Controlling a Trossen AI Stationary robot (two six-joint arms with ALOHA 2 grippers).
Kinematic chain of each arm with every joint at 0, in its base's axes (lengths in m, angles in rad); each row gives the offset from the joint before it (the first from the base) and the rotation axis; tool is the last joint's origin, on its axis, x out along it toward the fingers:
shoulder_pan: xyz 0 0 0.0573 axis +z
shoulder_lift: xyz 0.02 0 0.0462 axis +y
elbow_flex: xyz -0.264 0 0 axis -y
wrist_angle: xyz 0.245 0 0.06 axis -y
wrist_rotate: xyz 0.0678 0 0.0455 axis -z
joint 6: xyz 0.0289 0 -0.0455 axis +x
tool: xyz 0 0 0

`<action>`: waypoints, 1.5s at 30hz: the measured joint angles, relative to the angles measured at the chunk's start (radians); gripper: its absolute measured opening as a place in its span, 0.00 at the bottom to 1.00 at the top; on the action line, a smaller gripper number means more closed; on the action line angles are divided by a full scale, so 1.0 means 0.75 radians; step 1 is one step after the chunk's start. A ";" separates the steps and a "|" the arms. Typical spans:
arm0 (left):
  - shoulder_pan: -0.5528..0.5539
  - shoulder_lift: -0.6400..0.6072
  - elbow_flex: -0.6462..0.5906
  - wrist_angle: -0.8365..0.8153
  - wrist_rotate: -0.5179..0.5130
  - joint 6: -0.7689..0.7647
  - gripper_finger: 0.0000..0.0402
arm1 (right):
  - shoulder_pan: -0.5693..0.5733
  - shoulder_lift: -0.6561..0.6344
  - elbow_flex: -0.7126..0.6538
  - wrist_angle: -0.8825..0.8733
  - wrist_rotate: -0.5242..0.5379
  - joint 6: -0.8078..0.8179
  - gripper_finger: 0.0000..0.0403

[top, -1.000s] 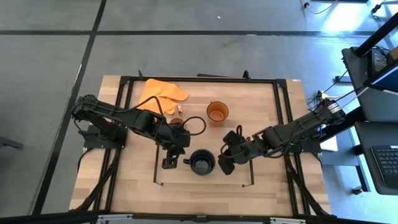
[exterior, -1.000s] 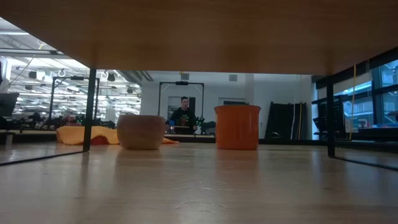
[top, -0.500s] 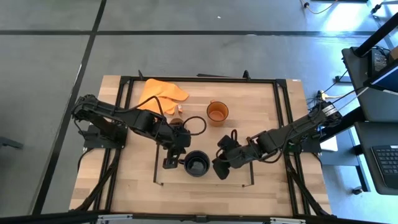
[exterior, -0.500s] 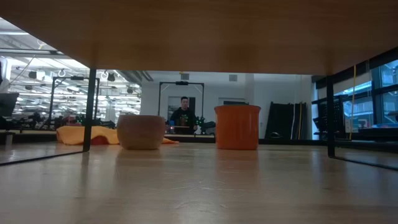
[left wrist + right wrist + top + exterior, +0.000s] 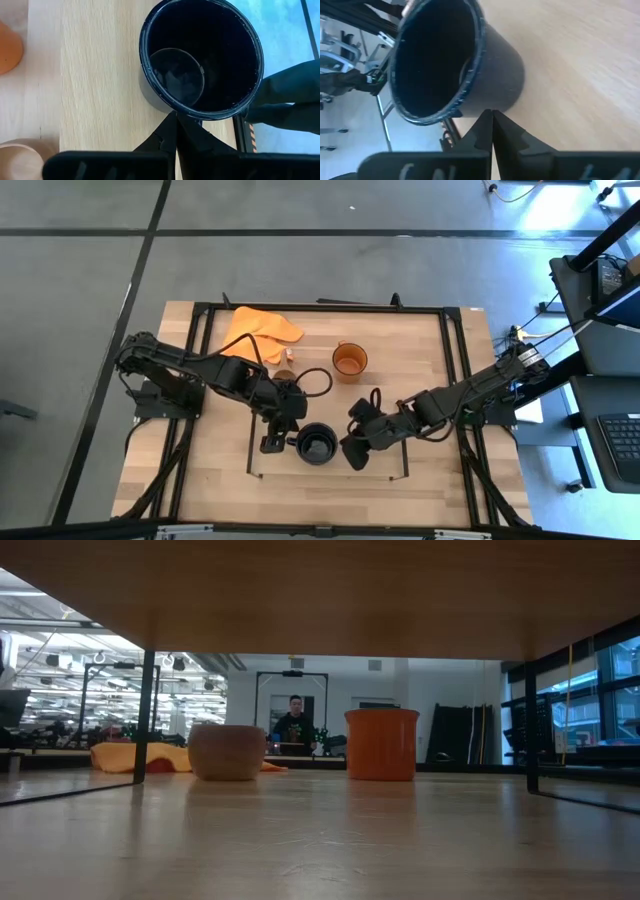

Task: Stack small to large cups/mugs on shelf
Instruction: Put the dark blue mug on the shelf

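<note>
The black mug point(image 5: 317, 446) stands upright on the light-wood shelf point(image 5: 385, 471), mouth up, between my two grippers. My left gripper point(image 5: 287, 442) is shut at the mug's left side, and my right gripper point(image 5: 349, 454) is shut at its right side. The mug's handle points toward the table's left. The translucent orange mug point(image 5: 349, 360) stands on the table farther back and also shows in the low view point(image 5: 381, 743). The small tan wooden cup point(image 5: 227, 751) stands left of it, partly under my left arm in the high view point(image 5: 286, 376). My left gripper's shut fingertips point(image 5: 172, 120) meet the black mug's outer wall just below the rim point(image 5: 165, 106), slanting down from the table's left. The fingers hide the place below them. The mug stands upright on the shelf. My right gripper's shut fingertips point(image 5: 487, 120) press on the mug's outer wall point(image 5: 505, 95), slanting down from the table's right.
An orange cloth point(image 5: 258, 330) lies at the back left of the table. The black metal outer frame point(image 5: 452, 360) runs around the table. The shelf's thin black edge point(image 5: 330, 477) runs near the mug. A person point(image 5: 295, 720) stands far off in the room.
My right gripper has gone toward the table's left and near edges, against the black mug. The mug has slid a little left and nearer along the shelf, closer to my left gripper, still upright. In the last half second it has hardly moved.
</note>
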 joint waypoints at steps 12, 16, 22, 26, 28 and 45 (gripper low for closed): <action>0.050 0.010 0.000 0.068 0.005 0.047 0.01 | 0.002 0.000 0.000 0.131 0.006 0.010 0.03; 0.075 0.010 0.000 0.063 0.011 0.076 0.01 | 0.009 0.000 0.000 0.142 0.014 0.010 0.03; 0.116 0.010 0.000 0.038 0.012 0.112 0.01 | 0.016 0.000 0.000 0.075 0.012 0.008 0.03; 0.128 0.004 0.000 -0.105 -0.010 0.072 0.02 | 0.013 0.000 0.000 -0.031 0.013 0.001 0.03; 0.103 -0.007 0.000 -0.196 -0.061 0.034 0.01 | 0.003 0.000 0.000 -0.051 0.010 -0.022 0.03; -0.268 -0.030 -0.001 -0.118 -0.241 -0.530 0.00 | -0.257 0.000 0.000 -0.022 -0.030 -0.342 0.03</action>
